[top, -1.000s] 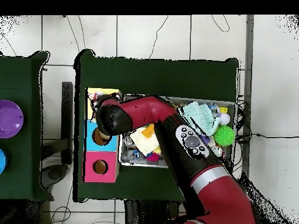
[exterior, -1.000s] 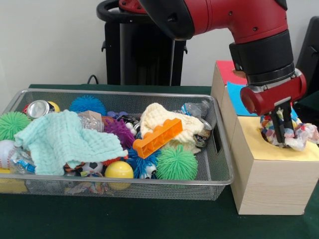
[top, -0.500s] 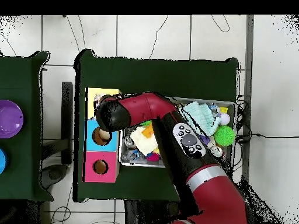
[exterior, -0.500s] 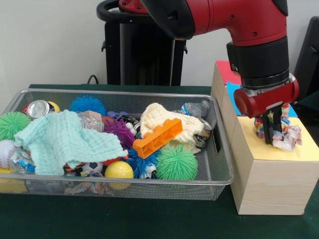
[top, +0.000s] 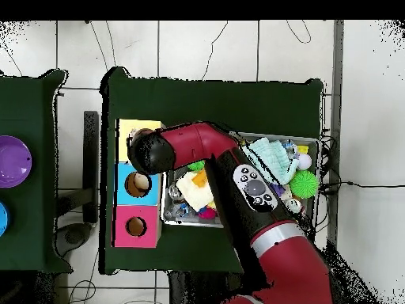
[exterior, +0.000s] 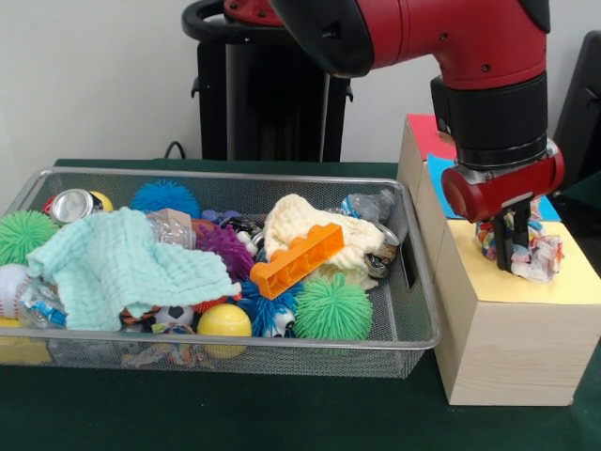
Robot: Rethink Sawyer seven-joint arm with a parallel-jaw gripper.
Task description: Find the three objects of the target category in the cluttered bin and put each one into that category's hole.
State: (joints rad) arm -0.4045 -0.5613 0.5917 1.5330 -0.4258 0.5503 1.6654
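The wire bin (exterior: 418,315) holds 1 mint cloth (exterior: 122,266), 1 cream cloth (exterior: 305,225), 1 orange block (exterior: 297,259), 2 green spiky balls and more clutter. The gripper (exterior: 512,252) is closed on a multicolored cloth (exterior: 537,254) over the wooden box's (exterior: 507,348) yellow section; the cloth bulges at 3 o'clock from it.

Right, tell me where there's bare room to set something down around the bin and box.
Bare green tablecloth runs along the front of the wire mesh bin and the wooden box. The bin itself is crammed: mint cloth, orange block, green spiky ball. The box's yellow top is taken by the gripper clamped on a multicoloured cloth bundle.
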